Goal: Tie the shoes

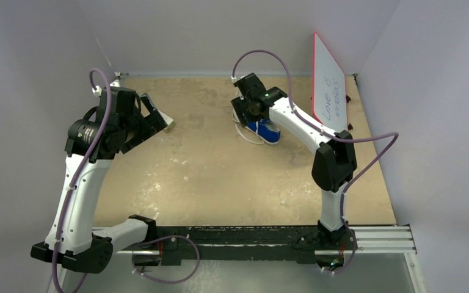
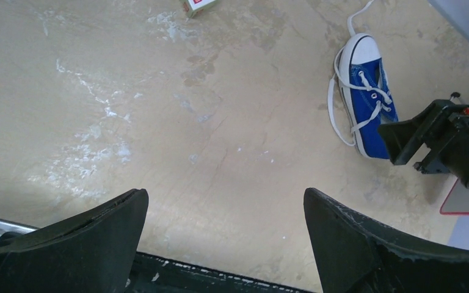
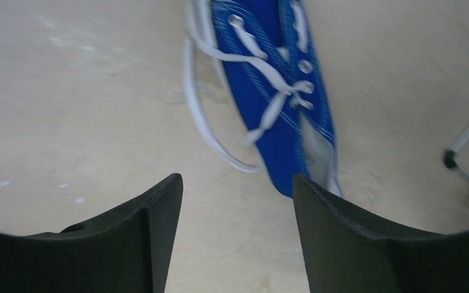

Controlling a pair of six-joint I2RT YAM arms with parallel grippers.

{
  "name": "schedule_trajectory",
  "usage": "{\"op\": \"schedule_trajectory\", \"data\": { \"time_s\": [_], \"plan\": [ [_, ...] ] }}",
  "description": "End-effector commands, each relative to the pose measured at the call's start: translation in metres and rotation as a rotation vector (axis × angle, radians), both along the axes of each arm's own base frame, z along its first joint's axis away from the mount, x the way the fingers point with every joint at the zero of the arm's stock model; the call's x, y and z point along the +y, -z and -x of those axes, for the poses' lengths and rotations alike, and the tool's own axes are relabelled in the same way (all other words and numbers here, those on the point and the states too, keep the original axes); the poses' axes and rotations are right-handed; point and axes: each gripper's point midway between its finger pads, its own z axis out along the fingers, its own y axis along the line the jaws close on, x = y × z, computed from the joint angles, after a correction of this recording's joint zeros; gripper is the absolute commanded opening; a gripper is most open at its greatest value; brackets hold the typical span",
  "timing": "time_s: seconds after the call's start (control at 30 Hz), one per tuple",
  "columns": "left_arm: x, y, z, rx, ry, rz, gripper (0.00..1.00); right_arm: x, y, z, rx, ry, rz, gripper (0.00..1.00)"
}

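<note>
Sneaker (image 1: pixel 267 130) untied, both jaws open
It lies near the whiteboard (image 1: pixel 328 85), laces (image 3: pixel 203 116) loose; right gripper (image 3: pixel 235 180) hangs there too, empty; left gripper (image 2: pixel 225 192) well away from the whiteboard, spread wide

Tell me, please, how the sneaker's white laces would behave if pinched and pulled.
The laces look floppy: they trail in loose curves, so they'd probably sag. The small sneaker seems light and may slide when tugged.
</note>
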Motion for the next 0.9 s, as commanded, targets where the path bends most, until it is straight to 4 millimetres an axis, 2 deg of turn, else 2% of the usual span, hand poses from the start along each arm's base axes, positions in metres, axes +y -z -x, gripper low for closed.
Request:
{"op": "schedule_trajectory", "data": {
  "time_s": [0.0,0.1,0.2,0.43,0.6,0.77,0.87],
  "plan": [
    [0.005,-0.006,-0.001,0.033,0.035,-0.058,0.99,-0.082,-0.009,-0.007,-0.028,0.159,0.323,0.65],
    [0.009,-0.015,-0.003,0.015,0.066,-0.099,0.99,-0.105,0.006,-0.005,0.026,0.173,0.335,0.61],
    [0.02,-0.019,0.002,-0.003,0.065,-0.161,0.99,-0.116,0.023,-0.006,0.073,0.169,0.317,0.6],
    [0.024,-0.028,0.011,-0.013,0.097,-0.191,0.99,-0.116,0.056,-0.016,0.135,0.18,0.327,0.59],
    [0.011,-0.038,0.01,-0.055,0.137,-0.134,0.99,-0.113,0.081,-0.023,0.159,0.195,0.344,0.55],
    [0.004,-0.047,0.009,-0.095,0.161,-0.099,0.99,-0.117,0.107,-0.02,0.198,0.241,0.374,0.44],
    [0.001,-0.051,0.009,-0.105,0.177,-0.094,0.99,-0.12,0.105,-0.017,0.212,0.268,0.385,0.39]
  ]
}}
